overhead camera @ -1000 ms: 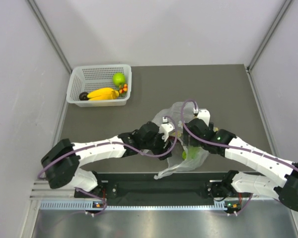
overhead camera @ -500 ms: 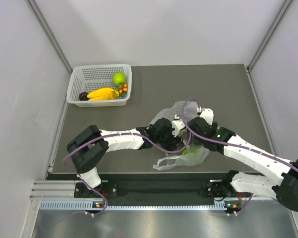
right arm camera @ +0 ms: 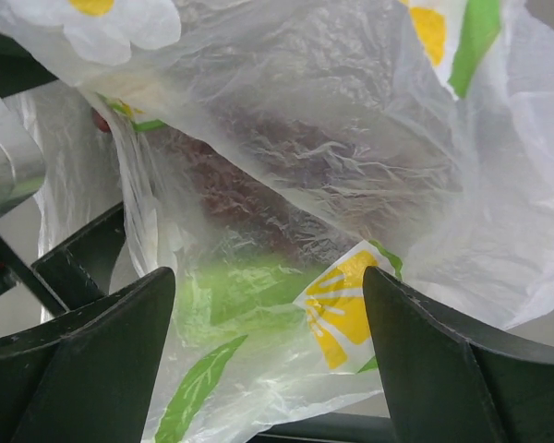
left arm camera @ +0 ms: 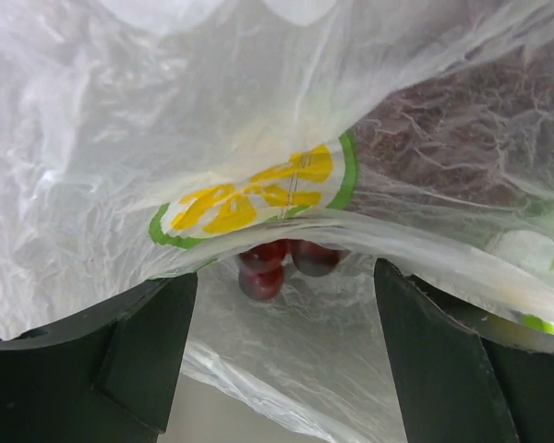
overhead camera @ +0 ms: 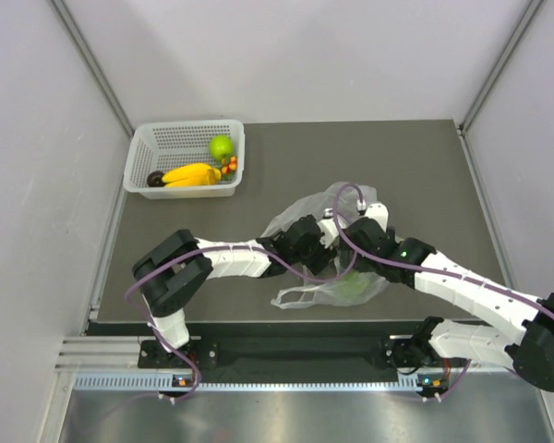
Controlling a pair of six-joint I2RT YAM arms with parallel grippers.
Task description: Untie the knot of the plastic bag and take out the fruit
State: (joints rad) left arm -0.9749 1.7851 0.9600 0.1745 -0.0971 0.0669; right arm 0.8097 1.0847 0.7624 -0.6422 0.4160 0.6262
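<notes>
Both ends meet at the plastic bag [overhead camera: 307, 209], which lies mid-table, nearer the front. From above, the left arm [overhead camera: 231, 258] folds at its elbow and reaches right, bringing the left gripper [overhead camera: 319, 247] against the film. The right arm [overhead camera: 462, 286] stretches left, its right gripper [overhead camera: 351, 242] at the bag's top. A green fruit [overhead camera: 354, 287] sits inside. The far-left basket [overhead camera: 186, 138] holds a green apple [overhead camera: 221, 146] and bananas [overhead camera: 192, 173].

Left wrist: fingers [left arm camera: 138, 351] spread wide, crinkled film between them, dark red fruits [left arm camera: 279, 262] showing through.

Right wrist: fingers [right arm camera: 452, 360] likewise apart, film bunched between them.
</notes>
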